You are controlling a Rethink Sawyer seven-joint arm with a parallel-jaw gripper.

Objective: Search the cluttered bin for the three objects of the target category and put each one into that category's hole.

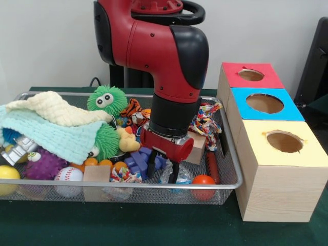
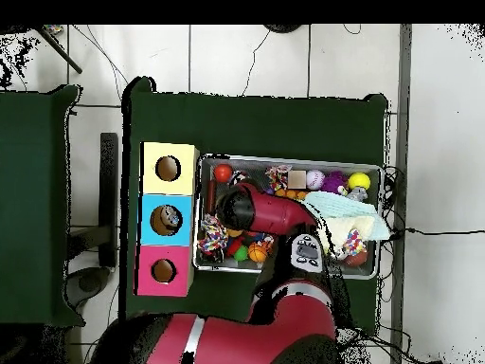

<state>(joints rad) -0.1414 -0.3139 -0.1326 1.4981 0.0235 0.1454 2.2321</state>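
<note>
Reaching down into the wire bin [image 1: 225, 182], the gripper [image 1: 163, 171] hangs over the front middle of the clutter with its 2 black fingers [image 1: 175, 172] apart and nothing between them. Its tips sit just above a purple toy [image 1: 137, 161] and a clear wrapped item [image 1: 180, 177]. An orange ball [image 1: 203, 180] lies just beside, against the front rim. Which category is the target cannot be told from the views. Left part of the bin: a teal cloth [image 1: 51, 134] and a cream cloth [image 1: 56, 108] draped over toys, a green fuzzy toy with eyes [image 1: 106, 99], a baseball [image 1: 68, 175], a yellow ball [image 1: 8, 174], a purple spiky ball [image 1: 43, 164]. A knotted rope toy [image 1: 206, 123] lies at the right end. Beside the bin stand 3 wooden boxes in a row, tops red [image 1: 251, 75], blue [image 1: 265, 103] and yellow [image 1: 284, 142], each with 1 round hole. All rest on a green table [image 1: 154, 225].
</note>
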